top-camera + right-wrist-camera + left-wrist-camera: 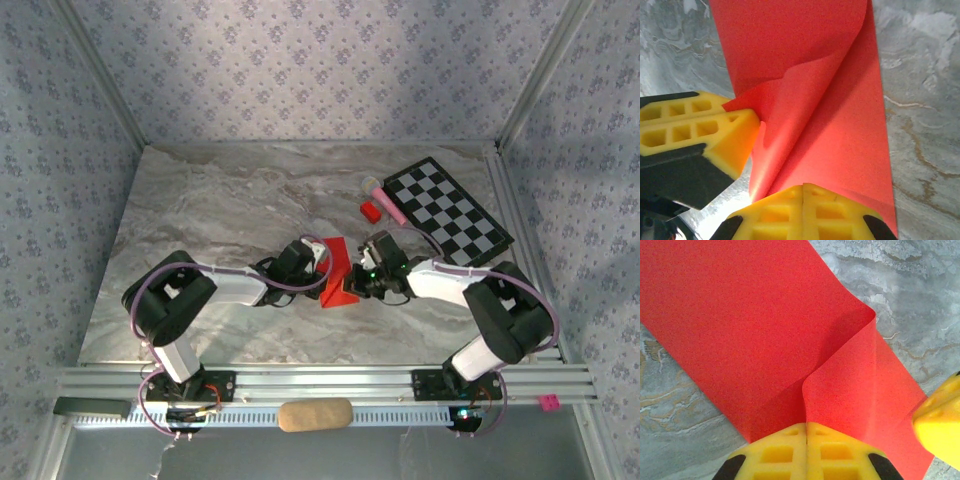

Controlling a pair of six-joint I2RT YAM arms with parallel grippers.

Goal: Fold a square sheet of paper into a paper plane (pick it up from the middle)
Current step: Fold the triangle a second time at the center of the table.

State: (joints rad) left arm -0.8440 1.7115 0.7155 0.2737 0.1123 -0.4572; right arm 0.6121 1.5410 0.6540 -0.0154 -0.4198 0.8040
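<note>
Your left pincer (806, 426) and right pincer (803, 186) are each clamped on an edge of the square sheet of paper (338, 272), which curls over itself at the middle of the table (200, 220). You seem to be mid-fold, so next line up the edges and press a crease. Farther off lie a small red block (371, 210) and a checkerboard (447, 212).

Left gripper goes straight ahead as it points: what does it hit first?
The red paper that the left gripper is shut on, curling up right ahead. The right gripper sits off to one side, probably clear, though depth is unclear.
</note>
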